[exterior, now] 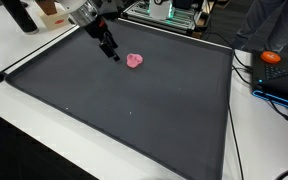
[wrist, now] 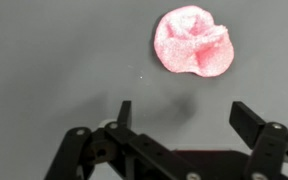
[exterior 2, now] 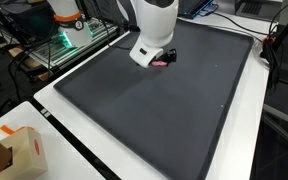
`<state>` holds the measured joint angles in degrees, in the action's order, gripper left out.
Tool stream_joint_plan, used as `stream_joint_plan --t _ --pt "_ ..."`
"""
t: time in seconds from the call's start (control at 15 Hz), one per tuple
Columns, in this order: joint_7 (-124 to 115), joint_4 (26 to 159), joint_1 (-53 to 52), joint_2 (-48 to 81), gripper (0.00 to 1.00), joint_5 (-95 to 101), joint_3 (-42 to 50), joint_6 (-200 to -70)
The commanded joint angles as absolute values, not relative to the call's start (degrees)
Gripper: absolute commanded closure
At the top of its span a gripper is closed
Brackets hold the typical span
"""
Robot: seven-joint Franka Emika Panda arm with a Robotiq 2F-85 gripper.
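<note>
In an exterior view the pincer (exterior: 112,53) hangs low over the far part of the dark mat (exterior: 134,115) on the desk (exterior: 14,120). Its jaws are spread and empty. The pink lump (exterior: 135,61) lies on the mat just to its right, apart from it.

In an exterior view the wrist hides most of the pincer (exterior 2: 165,58), and the lump (exterior 2: 162,62) peeps out beside it.

In the wrist view the fingers (wrist: 246,115) stand wide, with the lump (wrist: 192,42) beyond their tips, not between them. Closing here would likely catch nothing. A misjudged descent could nudge the soft lump aside or press it flat.
</note>
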<state>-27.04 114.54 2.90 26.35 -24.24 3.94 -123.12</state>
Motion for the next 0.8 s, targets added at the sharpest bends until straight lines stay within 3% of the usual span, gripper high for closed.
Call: stream_joint_plan --t 0.0,0.73 --pt "-27.9 118.9 2.3 22.0 0.0 -25.2 4.0 -125.6" --pt "-36.6 121.5 -3.5 7.9 0.0 -14.6 2.6 -124.0"
